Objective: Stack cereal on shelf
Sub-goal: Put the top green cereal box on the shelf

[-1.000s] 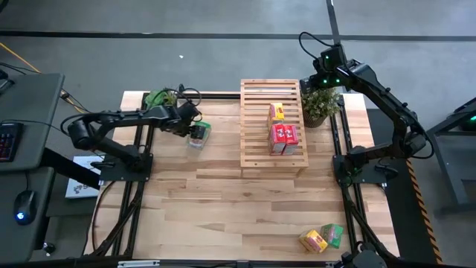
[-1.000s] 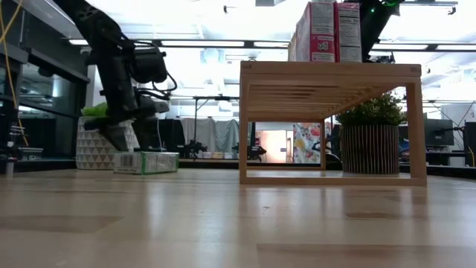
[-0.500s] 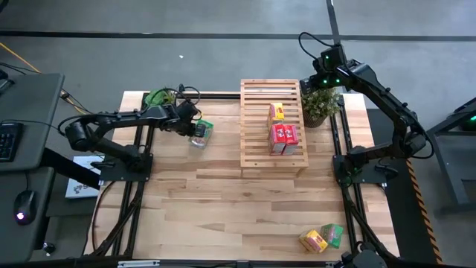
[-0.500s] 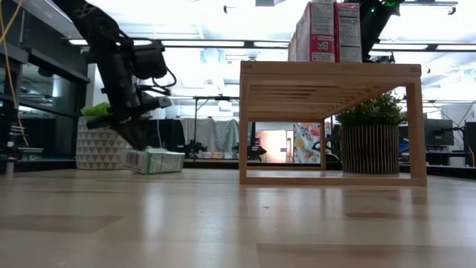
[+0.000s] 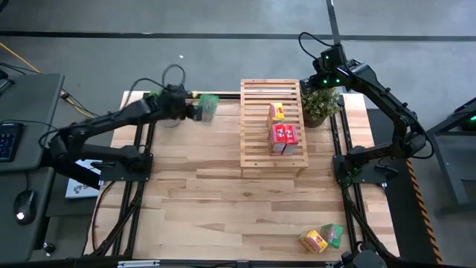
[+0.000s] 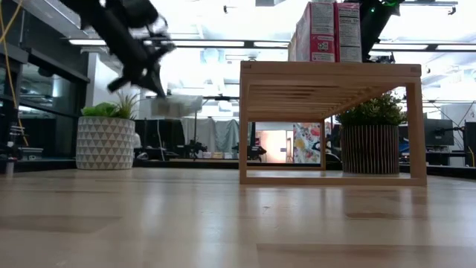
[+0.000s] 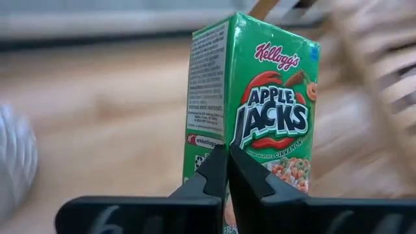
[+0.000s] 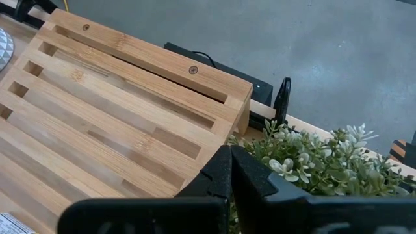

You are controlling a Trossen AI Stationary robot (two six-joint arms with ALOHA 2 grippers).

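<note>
Cereal-laden, the slatted shelf (image 5: 271,126) stood on the wooden table (image 5: 223,201), carrying two red boxes (image 5: 284,138) and a yellow box (image 5: 277,112). Left gripper (image 5: 195,109) pinched a green box (image 5: 209,106) aloft beside it. Right gripper (image 5: 318,77), fingers together and empty, hung over a potted plant (image 5: 320,104).

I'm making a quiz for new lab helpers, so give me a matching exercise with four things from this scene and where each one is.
Things:
1. green cereal box
2. red cereal boxes
3. yellow cereal box
4. right claw

Places:
A. on top of the shelf
B. lying at the table's near right corner
C. above the plant beside the shelf
D. held in the air by the left claw

Pairs: 1-D, 2-A, 3-B, 4-C
</note>
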